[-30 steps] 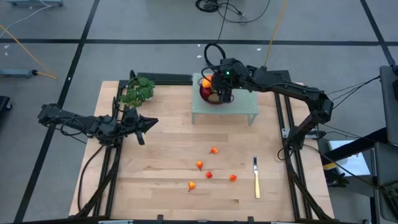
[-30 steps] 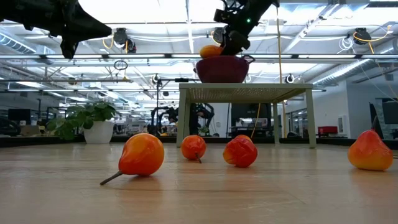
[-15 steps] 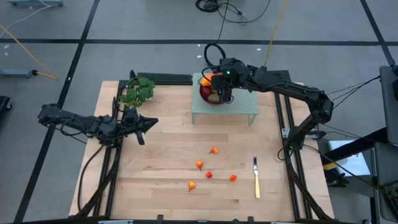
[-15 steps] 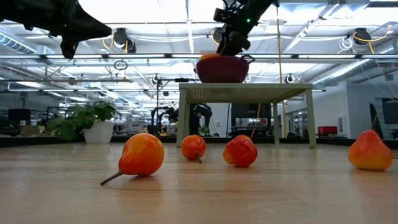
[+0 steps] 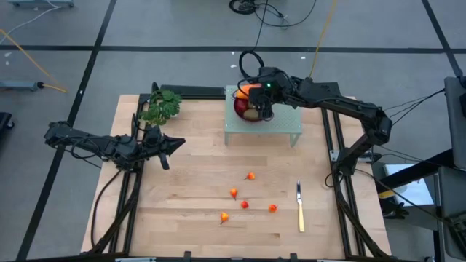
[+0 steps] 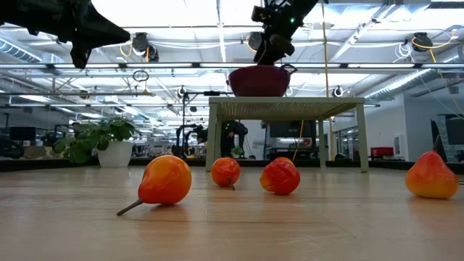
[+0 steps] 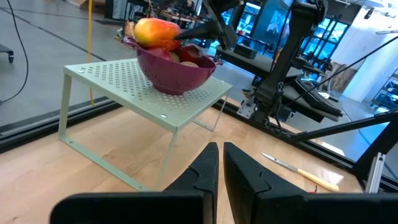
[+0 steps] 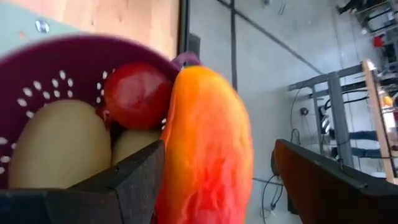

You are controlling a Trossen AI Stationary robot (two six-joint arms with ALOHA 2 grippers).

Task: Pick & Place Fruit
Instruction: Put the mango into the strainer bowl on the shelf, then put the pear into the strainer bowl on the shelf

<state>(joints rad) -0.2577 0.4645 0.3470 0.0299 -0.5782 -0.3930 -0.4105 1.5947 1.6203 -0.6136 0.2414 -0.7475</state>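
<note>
Right claw (image 5: 254, 100) over the perforated purple plastic bowl (image 5: 241, 110), upper centre of the high view, on the pale green perforated metal stand (image 5: 280, 124). Elongated orange-red fruit (image 8: 205, 155) now lying on the bowl's rim against a dark red ball (image 8: 134, 94) and two olive-brown ovals (image 8: 59, 144); half a second ago riding higher, clear of the bowl in the low view, now sunk out of sight there. Right claw spread on either side of the orange-red fruit, apparently no longer pinching it. Reads as a completed drop.

Left claw (image 5: 175, 144) hovering at left centre, pressed together, holding nothing, unmoved.

Five small orange-red fruits (image 5: 250, 176) scattered on the wooden bench (image 5: 182, 204), lower centre, untouched. Likely next: withdraw and fetch one.
</note>
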